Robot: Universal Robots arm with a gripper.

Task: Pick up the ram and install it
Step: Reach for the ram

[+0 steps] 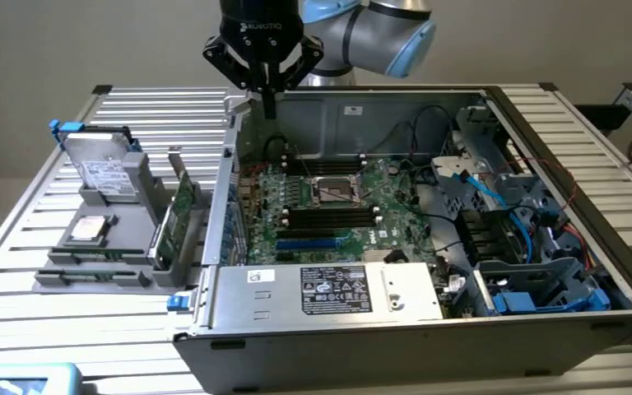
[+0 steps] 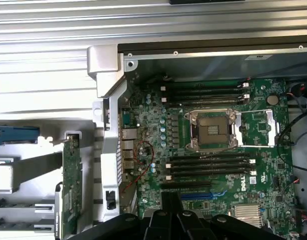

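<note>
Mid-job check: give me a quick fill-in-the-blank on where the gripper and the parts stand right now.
1. The gripper hangs over the computer case with its fingers ____.
2. Between them it holds ____.
3. The CPU socket sits between two banks of memory slots, all ____.
4. The hard drive stands in the rack on the exterior view's ____.
Missing words: shut, nothing, empty, left.

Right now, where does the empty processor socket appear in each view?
Exterior view: the processor socket is at the middle of the motherboard.
Wrist view: the processor socket lies between two banks of black memory slots.
Shared landmark: the black memory slots beside the socket.
</note>
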